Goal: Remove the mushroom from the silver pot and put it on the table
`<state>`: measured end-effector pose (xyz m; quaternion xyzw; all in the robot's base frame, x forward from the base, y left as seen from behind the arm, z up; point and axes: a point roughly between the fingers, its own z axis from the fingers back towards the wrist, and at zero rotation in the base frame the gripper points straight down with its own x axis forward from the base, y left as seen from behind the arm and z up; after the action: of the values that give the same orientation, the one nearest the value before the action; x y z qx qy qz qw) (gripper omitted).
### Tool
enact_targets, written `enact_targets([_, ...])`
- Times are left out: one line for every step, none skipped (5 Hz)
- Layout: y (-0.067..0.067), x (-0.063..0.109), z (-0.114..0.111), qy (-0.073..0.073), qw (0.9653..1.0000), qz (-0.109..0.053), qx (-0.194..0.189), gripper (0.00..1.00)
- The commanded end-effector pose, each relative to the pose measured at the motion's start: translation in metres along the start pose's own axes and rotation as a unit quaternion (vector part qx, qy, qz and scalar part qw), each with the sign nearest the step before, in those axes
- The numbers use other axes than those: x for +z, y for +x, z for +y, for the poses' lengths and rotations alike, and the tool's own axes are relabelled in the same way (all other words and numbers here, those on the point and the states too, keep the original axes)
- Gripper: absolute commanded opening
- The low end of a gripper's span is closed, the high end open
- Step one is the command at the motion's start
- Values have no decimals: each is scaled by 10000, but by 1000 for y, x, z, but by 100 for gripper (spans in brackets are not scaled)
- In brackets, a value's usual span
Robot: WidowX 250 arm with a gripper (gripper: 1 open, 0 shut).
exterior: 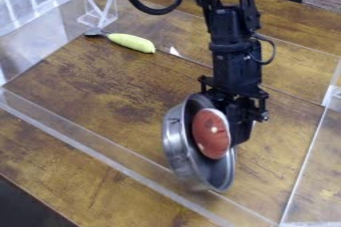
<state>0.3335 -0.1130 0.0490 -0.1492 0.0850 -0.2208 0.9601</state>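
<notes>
The silver pot (184,157) is tipped steeply on its edge, with its opening turned toward the camera and its lower rim near the table (94,82). Inside it lies the mushroom (210,133), showing only its reddish-brown cap. My gripper (232,113) comes down from above and is shut on the pot's upper right rim, right beside the mushroom. The black fingers hide the rim where they grip. The mushroom's stem is hidden.
A slim yellow-green banana-like object (131,42) lies at the back left. Behind it stands a clear stand (96,12). A clear acrylic wall (80,136) runs along the front of the table, close below the pot, and another stands at the right (309,171).
</notes>
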Motion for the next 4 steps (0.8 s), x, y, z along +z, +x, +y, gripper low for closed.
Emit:
enact_targets([3, 23, -4, 117, 9995, -283, 86, 0])
enact_targets([0, 26, -2, 114, 9989, -300, 329, 0])
enact_targets([-3, 29, 1, 111, 9979, -314, 564, 0])
enact_targets([-11, 38, 6, 123, 9968, -300, 726, 0])
